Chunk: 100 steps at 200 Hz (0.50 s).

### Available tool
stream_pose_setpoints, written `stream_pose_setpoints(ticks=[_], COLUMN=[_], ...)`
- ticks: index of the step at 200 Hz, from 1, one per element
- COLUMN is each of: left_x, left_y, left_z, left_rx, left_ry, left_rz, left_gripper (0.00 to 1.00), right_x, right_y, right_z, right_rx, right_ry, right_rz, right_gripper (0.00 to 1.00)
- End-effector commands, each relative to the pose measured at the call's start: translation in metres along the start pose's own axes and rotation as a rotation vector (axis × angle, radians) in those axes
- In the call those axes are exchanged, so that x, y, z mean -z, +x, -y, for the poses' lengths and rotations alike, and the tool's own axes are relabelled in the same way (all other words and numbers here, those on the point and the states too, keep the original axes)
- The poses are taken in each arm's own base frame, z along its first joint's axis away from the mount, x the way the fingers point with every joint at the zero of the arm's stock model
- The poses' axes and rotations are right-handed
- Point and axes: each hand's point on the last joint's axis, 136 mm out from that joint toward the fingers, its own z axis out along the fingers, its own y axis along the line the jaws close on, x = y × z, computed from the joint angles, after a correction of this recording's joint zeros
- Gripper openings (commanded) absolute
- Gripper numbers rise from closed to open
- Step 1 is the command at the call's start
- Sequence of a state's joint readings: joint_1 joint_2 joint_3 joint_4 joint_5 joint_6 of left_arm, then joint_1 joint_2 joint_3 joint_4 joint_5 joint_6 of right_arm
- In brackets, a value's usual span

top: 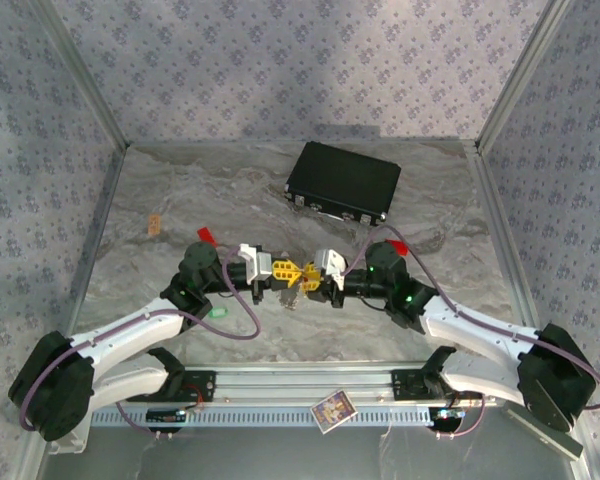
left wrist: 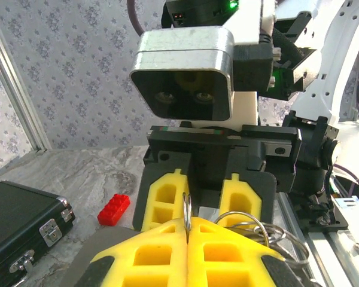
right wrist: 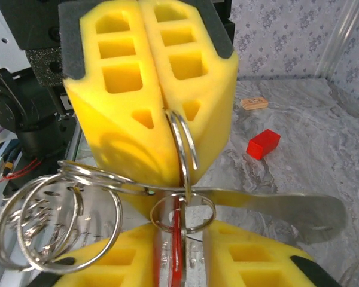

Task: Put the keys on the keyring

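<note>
The keyring (right wrist: 184,140), a thin silvery metal split ring, hangs in the air over the near middle of the grey marble-patterned table (top: 180,200), between the two arms. The left gripper (right wrist: 166,156) has its yellow foam fingers pressed together on it. The left wrist view shows the same ring (left wrist: 186,209) edge-on, rising out of the seam of that gripper (left wrist: 187,230).

From the ring a flat silvery key blade (right wrist: 275,210) runs to the right, its head hidden behind the ring. A bunch of larger silvery rings (right wrist: 54,221) hangs to the other side, overlapping so that they cannot be counted. From above, all this metal is a small blur (top: 292,296) under the fingers.

The right gripper (right wrist: 179,254) faces the left one, tip to tip. Its yellow fingers stand somewhat apart, and a red and silvery strip (right wrist: 176,257) sits upright between them. The frame cuts it off, so I cannot tell what it is or whether the pads clamp it.

Further out, a red plastic brick (right wrist: 263,144) and a small tan block (right wrist: 254,103) lie on the table beyond the left arm. Another red brick (left wrist: 114,209) lies near a black rectangular case (top: 342,181) with metal latches, at the far side. A pale green speck (top: 218,312) beside the left arm is too small to name.
</note>
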State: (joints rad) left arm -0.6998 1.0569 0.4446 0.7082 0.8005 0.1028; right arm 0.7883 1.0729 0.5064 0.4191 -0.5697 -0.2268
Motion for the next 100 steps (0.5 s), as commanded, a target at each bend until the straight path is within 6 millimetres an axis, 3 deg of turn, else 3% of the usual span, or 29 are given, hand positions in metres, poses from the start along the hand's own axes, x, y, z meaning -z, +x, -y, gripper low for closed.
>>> stream_pose_setpoints(ticks=[1,36,62,100], left_x=[-0.001,0.001,0.001,0.002], left_y=[-0.022,-0.019,-0.017,-0.006], left_z=[0.001,-0.001,-0.002,-0.003], left_rx=[-0.049,-0.061,-0.073,-0.089], left_ry=[0.028,0.006,-0.002,-0.012], left_rz=[0.051,0.023,-0.003,-0.052], left_gripper=[0.00,0.00,0.00,0.00], right_x=[0.000,0.008,0.018,0.031], right_y=[-0.025,-0.020,-0.012,-0.018], right_z=[0.004,0.005,0.011,0.016], right_rx=[0.046,0.071,0.097,0.117], right_ry=[0.009,0.044,0.092,0.135], right_rz=[0.061,0.013,-0.053,-0.091], right_gripper=[0.13,0.00,0.00,0.00])
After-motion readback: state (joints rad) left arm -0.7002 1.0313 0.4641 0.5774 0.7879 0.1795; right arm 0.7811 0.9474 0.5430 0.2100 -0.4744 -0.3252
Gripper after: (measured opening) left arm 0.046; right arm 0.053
